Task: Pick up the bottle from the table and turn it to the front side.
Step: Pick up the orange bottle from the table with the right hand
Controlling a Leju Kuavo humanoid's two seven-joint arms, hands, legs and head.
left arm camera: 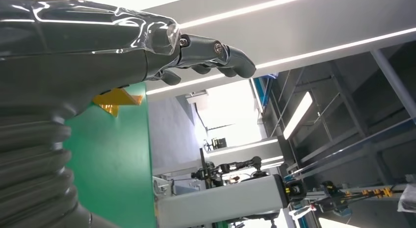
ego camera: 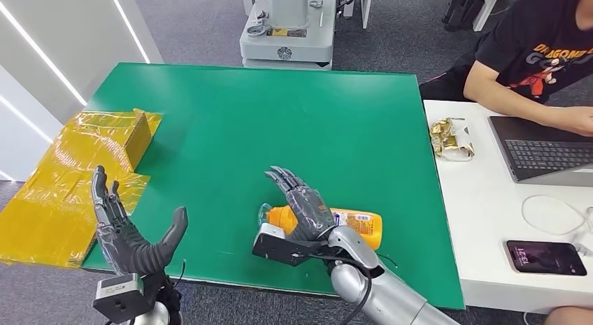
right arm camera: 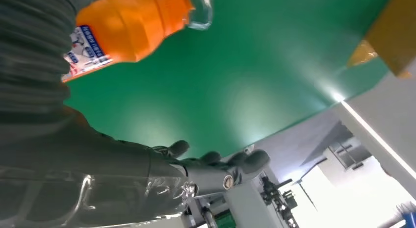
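1. Dark grey fingers (ego camera: 287,179) of the right hand (ego camera: 305,207) are stretched out and slightly apart, laid over the orange plastic bottle (ego camera: 356,226) but not closed round it; the right wrist view shows them extended above bare mat, the thumb out of sight.
2. Orange, with a clear cap end and a white-and-blue label, the bottle lies on its side near the green table mat (ego camera: 280,115) edge at six o'clock, cap toward nine o'clock.
3. Judging by this, the step in hand is the reach, with the grasp not yet made.
4. Next, the fingers need to curl under the bottle's body and close with the thumb before any lift and turn.
5. At eight o'clock the left hand (ego camera: 129,234) hovers with fingers spread, holding nothing, beside the crinkled yellow plastic wrapping (ego camera: 77,171).
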